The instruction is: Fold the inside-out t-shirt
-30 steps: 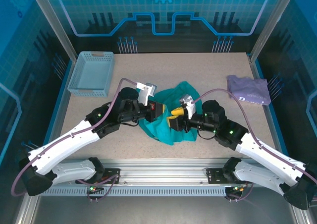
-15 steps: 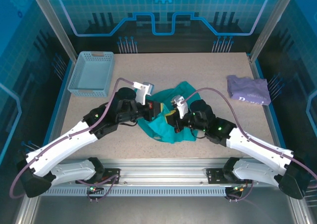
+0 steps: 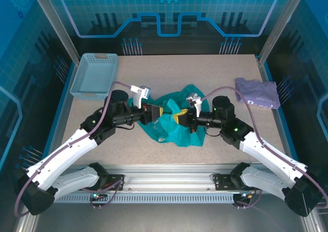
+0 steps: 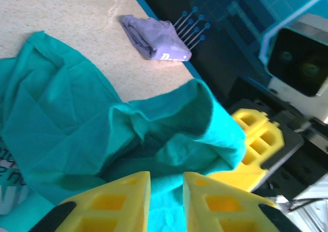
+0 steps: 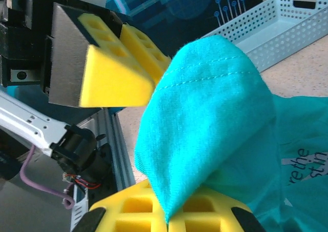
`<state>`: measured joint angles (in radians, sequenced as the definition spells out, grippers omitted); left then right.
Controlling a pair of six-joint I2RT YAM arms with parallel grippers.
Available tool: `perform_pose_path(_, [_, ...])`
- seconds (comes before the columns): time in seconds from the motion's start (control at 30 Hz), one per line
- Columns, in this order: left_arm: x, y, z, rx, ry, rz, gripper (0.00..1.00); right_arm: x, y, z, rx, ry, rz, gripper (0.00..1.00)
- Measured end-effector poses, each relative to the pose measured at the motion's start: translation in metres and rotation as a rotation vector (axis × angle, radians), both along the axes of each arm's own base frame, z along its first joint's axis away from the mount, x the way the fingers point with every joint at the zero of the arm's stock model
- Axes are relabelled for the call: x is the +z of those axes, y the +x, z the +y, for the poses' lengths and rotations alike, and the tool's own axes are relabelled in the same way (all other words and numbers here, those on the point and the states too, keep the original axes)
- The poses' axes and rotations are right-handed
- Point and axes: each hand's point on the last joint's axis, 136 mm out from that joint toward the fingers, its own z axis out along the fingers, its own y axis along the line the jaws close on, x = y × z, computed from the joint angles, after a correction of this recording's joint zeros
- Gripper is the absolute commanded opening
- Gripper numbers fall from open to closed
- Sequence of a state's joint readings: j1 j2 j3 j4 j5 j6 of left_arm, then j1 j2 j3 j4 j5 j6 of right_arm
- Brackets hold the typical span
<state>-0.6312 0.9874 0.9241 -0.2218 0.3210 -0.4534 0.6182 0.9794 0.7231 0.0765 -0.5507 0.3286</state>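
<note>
Where your right gripper [image 5: 166,214] had its yellow fingers pressed together, they pinched a fold of the inside-out t-shirt [image 5: 205,114]. The fold stood up from the tips as a rounded teal hump with a line of stitching across it. Just beside that hump, your left gripper [image 4: 166,191] faced the right one tip to tip. Its fingers stood a narrow slit apart, with teal cloth showing through the slit.

From the left wrist camera the cloth lay right against the finger faces, so I could not say for sure whether any of it sat inside the slit. From the right wrist camera those tips looked free of cloth, close to the raised fold but apart from it.

You had both grippers high over the middle of the shirt, the left reaching in from the left and the right from the right. The rest of the shirt lay crumpled on the table [image 3: 215,73] beneath and between them, with some printed lettering showing on one flap. Well apart at the far right lay the lavender garment [image 3: 258,93], folded, and at the far left corner stood the pale blue basket [image 3: 82,75].
</note>
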Motion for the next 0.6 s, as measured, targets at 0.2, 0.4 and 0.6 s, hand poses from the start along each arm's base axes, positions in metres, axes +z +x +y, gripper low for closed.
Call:
perform_pose_path(0.2, [-0.002,-0.006,-0.003,-0.046,0.010,-0.025,0.38,0.000,-0.005,-0.001,0.049,0.005,0.000,0.00])
perform_pose_path(0.4, [-0.019,0.010,0.004,0.021,0.059,0.008,0.54,0.000,-0.007,-0.003,0.072,0.004,-0.011,0.00])
perform_pose_path(0.6, [-0.036,0.020,0.002,0.023,0.129,0.013,0.64,0.000,-0.010,-0.002,0.086,0.007,-0.010,0.00])
